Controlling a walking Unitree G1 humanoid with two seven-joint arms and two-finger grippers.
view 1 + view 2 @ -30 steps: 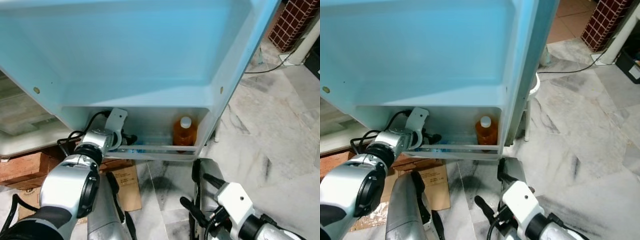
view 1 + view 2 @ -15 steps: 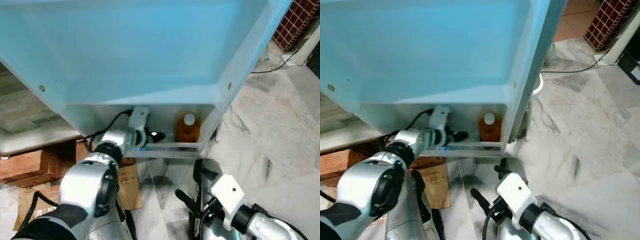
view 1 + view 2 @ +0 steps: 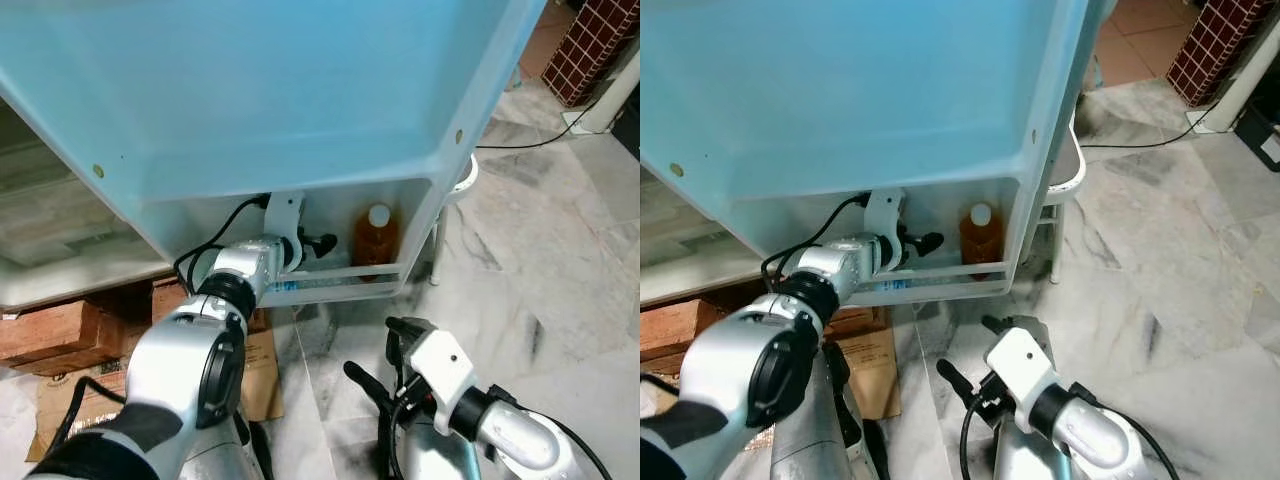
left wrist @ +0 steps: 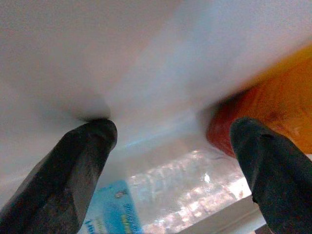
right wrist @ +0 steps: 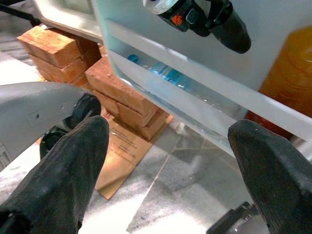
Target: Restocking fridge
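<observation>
Fridge restocking looks to us almost finished for this item: our left gripper (image 3: 318, 243) is inside the lowest shelf (image 3: 340, 275) of the open fridge door (image 3: 280, 90), with its fingers (image 4: 78, 161) spread wide and holding nothing. Under them, in the left wrist view, a clear water bottle (image 4: 180, 195) with a blue label lies on its side on the shelf floor, touching no finger, so we judge it is already put down. Just beside it stands an orange juice bottle (image 3: 374, 238) with a white cap, upright at the far end of the same shelf, near the door edge. Our right gripper (image 3: 975, 375) hangs low over the marble floor (image 3: 560, 260), also open and empty; its wrist view looks at the front rail (image 5: 195, 73) of the shelf from outside. Bricks (image 5: 117, 97) and cardboard (image 3: 255, 375) lie on the floor below the door. We think the risk now is in pulling the left arm out: a finger or the wrist cable may catch on the rail, or push the lying bottle so that it rolls against the juice bottle and tips it. The door could also swing if the arm drags on it
</observation>
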